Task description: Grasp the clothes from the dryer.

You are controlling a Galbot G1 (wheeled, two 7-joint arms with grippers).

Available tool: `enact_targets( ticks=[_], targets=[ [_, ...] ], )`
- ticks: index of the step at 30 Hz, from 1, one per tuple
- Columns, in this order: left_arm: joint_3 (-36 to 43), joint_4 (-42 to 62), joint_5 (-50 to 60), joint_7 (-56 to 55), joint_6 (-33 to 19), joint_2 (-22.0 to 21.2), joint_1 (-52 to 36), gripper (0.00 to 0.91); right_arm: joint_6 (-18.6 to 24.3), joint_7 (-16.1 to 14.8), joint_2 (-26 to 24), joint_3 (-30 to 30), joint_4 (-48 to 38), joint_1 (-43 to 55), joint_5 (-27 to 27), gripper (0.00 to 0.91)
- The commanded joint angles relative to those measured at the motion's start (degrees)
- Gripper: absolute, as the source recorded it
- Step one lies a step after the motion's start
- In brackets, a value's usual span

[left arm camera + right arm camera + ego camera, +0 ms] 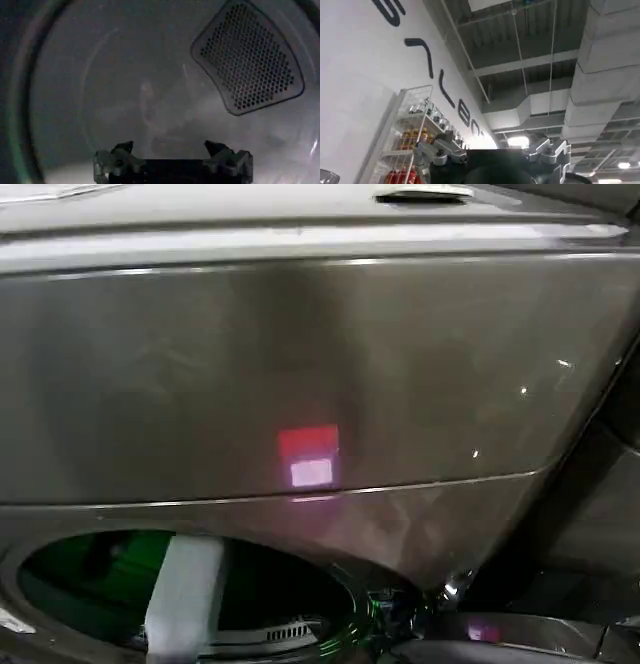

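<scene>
The dryer (300,374) fills the head view with its bronze-grey front panel and a small red light (308,454). Its round dark-rimmed port (60,569) lies at the lower left. My white left arm (185,594) reaches through the port into the drum. In the left wrist view the left gripper (169,147) is open inside the drum, nothing between its fingertips (122,148), facing the grey back wall. The clothes are out of view. My right gripper (495,149) is open and holds nothing, pointing up toward the ceiling away from the dryer.
A perforated vent plate (247,60) sits on the drum's back wall. The drum's curved side wall (20,100) is close to the left gripper. The right wrist view shows a white lettered wall (365,60), a wire shelf of jars (415,130) and ceiling ducts (600,75).
</scene>
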Motion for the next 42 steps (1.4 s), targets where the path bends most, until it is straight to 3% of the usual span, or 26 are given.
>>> enact_targets(
  ticks=[1,3,10,17,26,36,42],
  targets=[
    [5.62,15.04,5.33,17.28,6.06,4.35,-11.92,0.907,0.00,-0.57,0.02,-0.14,-0.01,0.30,0.00,0.907],
    [8.66,17.97,7.66,24.27,6.20,6.20,-14.18,0.907,-0.03,-0.67,0.05,-0.34,0.20,0.55,0.01,0.907],
    [19.32,33.57,23.00,43.56,-6.18,9.36,-24.06,0.907,-0.08,-1.28,0.40,-0.28,-0.04,0.94,-0.02,0.907],
    [31.29,42.00,27.18,54.54,-11.93,8.46,-32.12,0.907,-0.07,-1.51,0.56,-1.12,-0.42,1.62,-0.36,0.907],
    [35.66,47.45,34.02,67.79,-21.20,7.52,-36.74,0.907,0.01,-1.70,1.26,-0.27,-0.44,1.01,-0.20,0.907],
    [40.77,50.19,44.83,72.56,-21.15,7.71,-37.71,0.907,0.00,-1.74,1.16,-0.59,-0.60,1.11,-0.39,0.907],
    [40.88,53.56,42.71,73.24,-18.41,6.05,-38.87,0.907,0.02,-1.81,1.18,-1.26,-0.07,1.71,-0.59,0.907]
  ],
)
